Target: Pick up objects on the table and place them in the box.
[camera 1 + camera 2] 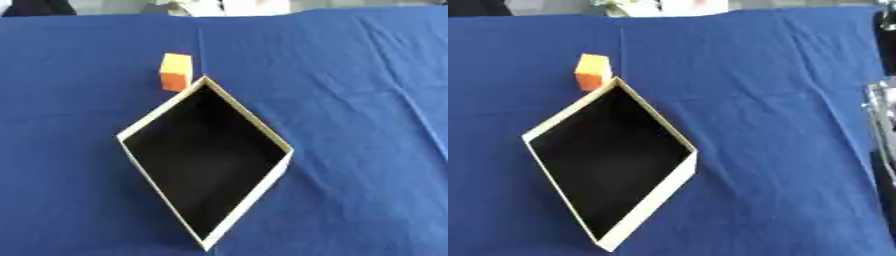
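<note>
We see the orange block (176, 72) in the upper left of the frame, just beside the far corner of the open box (248, 117), on the blue cloth (350, 75). Neither hand shows; part of an arm (881, 130) edges the right.

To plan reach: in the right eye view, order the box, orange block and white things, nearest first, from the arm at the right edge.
1. box, centre, nearest the arm.
2. orange block, far left, and white things, back edge: too close to call.
</note>
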Motion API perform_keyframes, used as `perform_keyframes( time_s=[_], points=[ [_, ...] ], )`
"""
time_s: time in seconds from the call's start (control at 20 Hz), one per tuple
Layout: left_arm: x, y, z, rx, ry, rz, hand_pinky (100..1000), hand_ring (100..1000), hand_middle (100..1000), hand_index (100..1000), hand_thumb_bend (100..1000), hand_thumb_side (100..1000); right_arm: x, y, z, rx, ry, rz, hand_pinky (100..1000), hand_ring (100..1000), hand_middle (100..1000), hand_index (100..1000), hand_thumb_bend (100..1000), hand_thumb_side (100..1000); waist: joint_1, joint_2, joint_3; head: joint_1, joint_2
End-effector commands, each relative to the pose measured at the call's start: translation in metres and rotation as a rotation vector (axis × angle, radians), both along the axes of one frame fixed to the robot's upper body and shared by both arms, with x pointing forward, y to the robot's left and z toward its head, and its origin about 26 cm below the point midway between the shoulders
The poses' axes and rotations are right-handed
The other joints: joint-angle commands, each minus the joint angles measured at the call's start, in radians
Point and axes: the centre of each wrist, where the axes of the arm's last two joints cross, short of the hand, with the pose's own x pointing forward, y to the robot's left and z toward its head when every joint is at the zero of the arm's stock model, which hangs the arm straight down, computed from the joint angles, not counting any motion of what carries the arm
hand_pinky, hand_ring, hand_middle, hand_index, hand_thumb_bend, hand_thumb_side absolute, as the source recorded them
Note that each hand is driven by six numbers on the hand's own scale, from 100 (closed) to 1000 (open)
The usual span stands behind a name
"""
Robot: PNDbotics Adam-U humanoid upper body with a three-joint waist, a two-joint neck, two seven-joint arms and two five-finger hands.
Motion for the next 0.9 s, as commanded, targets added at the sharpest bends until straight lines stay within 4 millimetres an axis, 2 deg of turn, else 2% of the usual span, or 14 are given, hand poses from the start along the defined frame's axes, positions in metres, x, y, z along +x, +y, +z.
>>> perform_keyframes(
  time_s=[0.05, 0.2, 0.35, 0.55, 0.6, 0.65, 0.9],
  points=[
    [-0.003, 0.006, 0.015, 0.057, -0.040, 0.014, 456, 461, 507, 680, 115, 646, -0.005, -0.002, 0.007, -0.014, -0.027, -0.002, 767, 779, 670, 767, 100, 799, 0.004, -0.026, -0.002, -0.002, 0.008],
    [-0.001, 0.008, 0.032, 0.149, -0.077, 0.021, 467, 477, 527, 695, 142, 629, -0.005, -0.003, 0.007, -0.024, -0.022, -0.008, 768, 780, 671, 767, 100, 797, 0.013, -0.032, -0.002, -0.003, 0.017],
    [0.003, 0.002, 0.055, 0.286, -0.112, 0.011, 488, 492, 544, 709, 173, 628, -0.006, -0.004, 0.006, -0.034, -0.018, -0.013, 768, 780, 671, 768, 100, 798, 0.026, -0.039, -0.002, -0.004, 0.022],
    [0.002, 0.005, 0.077, 0.402, -0.116, 0.077, 488, 492, 544, 709, 173, 628, -0.005, -0.004, 0.006, -0.032, -0.019, -0.011, 768, 780, 671, 768, 100, 798, 0.024, -0.038, -0.005, 0.001, 0.022],
    [0.002, 0.006, 0.082, 0.420, -0.116, 0.094, 495, 497, 549, 712, 195, 632, -0.005, -0.003, 0.006, -0.033, -0.019, -0.009, 768, 780, 670, 768, 100, 799, 0.024, -0.038, -0.007, 0.003, 0.023],
    [0.002, 0.005, 0.087, 0.447, -0.118, 0.105, 503, 499, 561, 725, 283, 665, -0.005, -0.003, 0.007, -0.041, -0.017, -0.007, 769, 781, 670, 768, 100, 799, 0.028, -0.039, -0.012, 0.006, 0.026],
    [0.009, -0.009, 0.113, 0.674, -0.096, 0.134, 511, 509, 574, 734, 268, 682, -0.005, -0.001, 0.007, -0.057, -0.009, 0.002, 769, 781, 669, 768, 100, 801, 0.027, -0.041, -0.022, 0.006, 0.030]
  ],
)
